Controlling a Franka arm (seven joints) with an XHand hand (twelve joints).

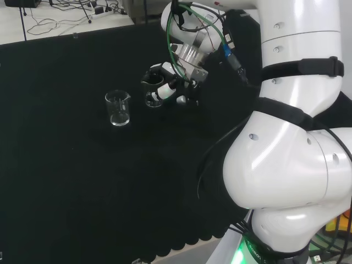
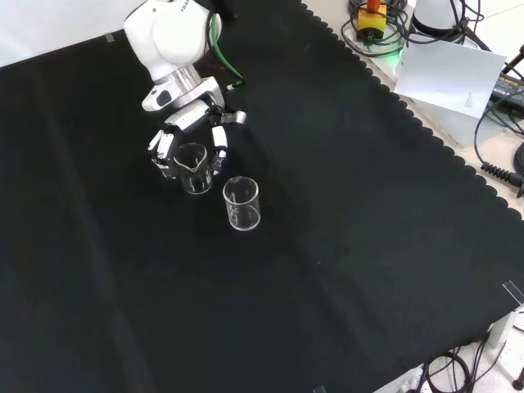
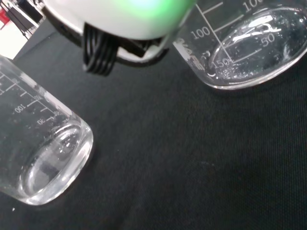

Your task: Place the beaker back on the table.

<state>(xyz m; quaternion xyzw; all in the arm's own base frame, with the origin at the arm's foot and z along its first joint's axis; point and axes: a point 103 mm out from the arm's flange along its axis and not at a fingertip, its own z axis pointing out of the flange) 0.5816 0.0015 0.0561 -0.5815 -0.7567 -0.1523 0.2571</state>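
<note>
Looking at the front view, we note the hand (image 2: 187, 139) with its fingers (image 2: 219, 146) curled round a clear beaker (image 2: 194, 167), which stands upright at the cloth (image 2: 344, 205); whether its base touches the cloth we cannot tell. A second clear beaker (image 2: 242, 202) stands just beside it, nearer the camera. In the head view this second beaker stands left of the held one.

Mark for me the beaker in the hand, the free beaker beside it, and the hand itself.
held beaker (image 2: 195, 168), front view, on its glass wall below the rim
free beaker (image 2: 243, 205), front view, on its side wall
hand (image 2: 219, 139), front view, on a finger curled beside the held beaker
</note>
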